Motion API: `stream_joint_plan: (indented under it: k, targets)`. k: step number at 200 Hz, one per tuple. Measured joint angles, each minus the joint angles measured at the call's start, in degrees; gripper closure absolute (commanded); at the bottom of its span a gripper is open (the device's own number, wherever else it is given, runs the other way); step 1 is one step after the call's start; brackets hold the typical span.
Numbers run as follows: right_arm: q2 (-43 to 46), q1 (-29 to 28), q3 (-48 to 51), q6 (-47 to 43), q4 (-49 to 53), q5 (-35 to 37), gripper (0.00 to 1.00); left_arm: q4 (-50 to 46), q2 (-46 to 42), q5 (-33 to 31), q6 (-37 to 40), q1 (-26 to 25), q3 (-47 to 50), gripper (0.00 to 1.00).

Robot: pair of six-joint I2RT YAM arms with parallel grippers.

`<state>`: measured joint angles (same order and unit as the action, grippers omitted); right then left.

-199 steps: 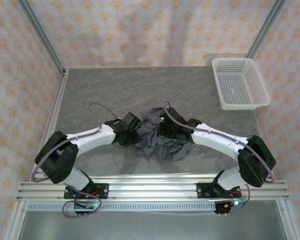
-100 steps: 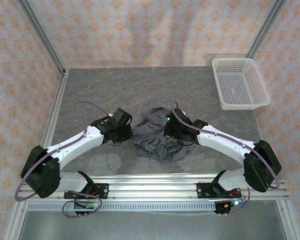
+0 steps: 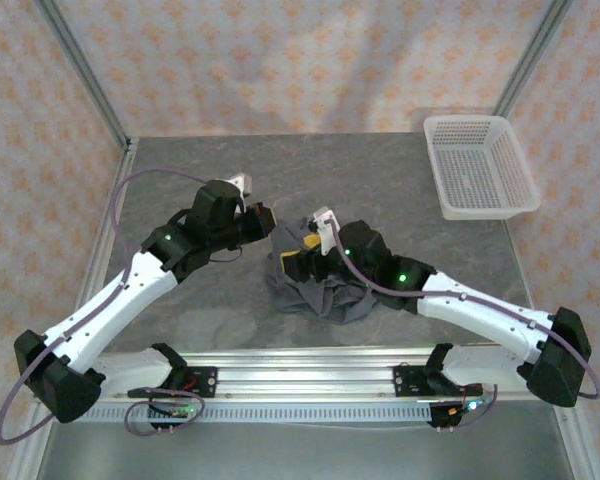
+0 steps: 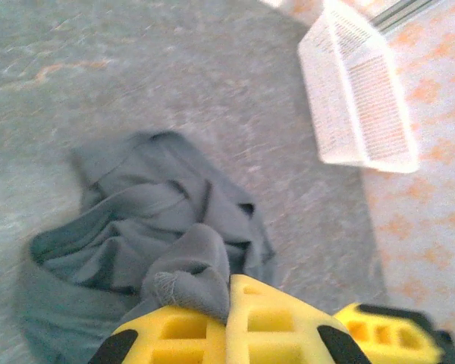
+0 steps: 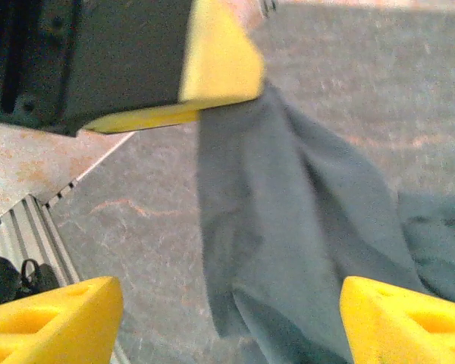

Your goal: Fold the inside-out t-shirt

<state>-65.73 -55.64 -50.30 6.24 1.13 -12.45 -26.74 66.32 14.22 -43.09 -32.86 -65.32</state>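
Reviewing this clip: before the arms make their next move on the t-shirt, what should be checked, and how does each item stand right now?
1. The left gripper is shut on a fold of the t-shirt: ok.
2. The right gripper is open and ready to take cloth: ok. In the right wrist view the hanging cloth lies between its fingers, ungripped.
3. The t-shirt is spread flat on the table: not ok, it is a bunched heap.
4. Which part is pinched (hem, sleeve or collar) is known: cannot tell.
5. The basket is apart from the t-shirt: ok, it sits at the far right corner.
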Motion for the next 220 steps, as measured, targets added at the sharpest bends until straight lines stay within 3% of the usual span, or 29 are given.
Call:
stream_joint_plan:
  k: [24,48,56,75,92,115,146,165,184,192,202,220]
  targets:
    - [-2.95,-4.55,1.68,-4.02,-8.55,9.14,0.22,2.51,-0.09,0.15,-3.78,0.00,-0.48,1.00]
    - [-9.60,-10.05,0.98,-9.77,-15.52,25.42,0.25,4.55,-0.09,0.13,-7.37,-0.07,-0.48,1.00]
    - [-12.11,-11.10,-0.13,-11.06,-16.39,31.54,0.38,4.79,-0.09,0.07,-8.11,-0.15,-0.61,1.00]
    - [-16.46,-11.08,-4.02,-13.20,-16.02,45.88,1.00,4.09,-0.04,-1.18,-8.37,-0.33,-1.81,1.00]
    - [-14.91,-9.60,-4.76,-12.85,-14.49,51.63,1.00,1.40,0.26,-4.55,-6.97,-0.55,-5.35,1.00]
    - [-5.95,-6.10,-3.91,-8.52,-9.97,49.44,1.00,-2.21,2.91,-7.13,-3.30,-1.18,-13.20,1.00]
    - [8.83,0.61,-2.84,-0.57,-1.42,45.20,1.00,-1.01,8.04,-5.14,0.96,-3.32,-18.84,0.81]
    - [14.93,9.01,-0.81,3.93,7.19,44.96,1.00,-0.90,9.03,-7.37,2.71,-1.73,-19.80,0.64]
    - [16.92,16.85,-0.63,9.05,15.96,44.68,1.00,-0.55,9.07,-8.37,4.26,-0.85,-20.22,0.61]
    - [17.05,20.33,-0.48,11.61,19.61,44.61,0.91,-0.46,9.05,-8.59,4.92,-0.85,-20.37,0.61]
    - [17.29,24.48,-0.02,14.56,23.54,44.57,0.72,-0.46,9.05,-8.94,5.88,-0.90,-20.37,0.61]
    - [18.18,31.50,0.70,21.00,31.74,45.48,0.19,-0.94,8.81,-10.62,7.45,-0.90,-20.28,0.61]
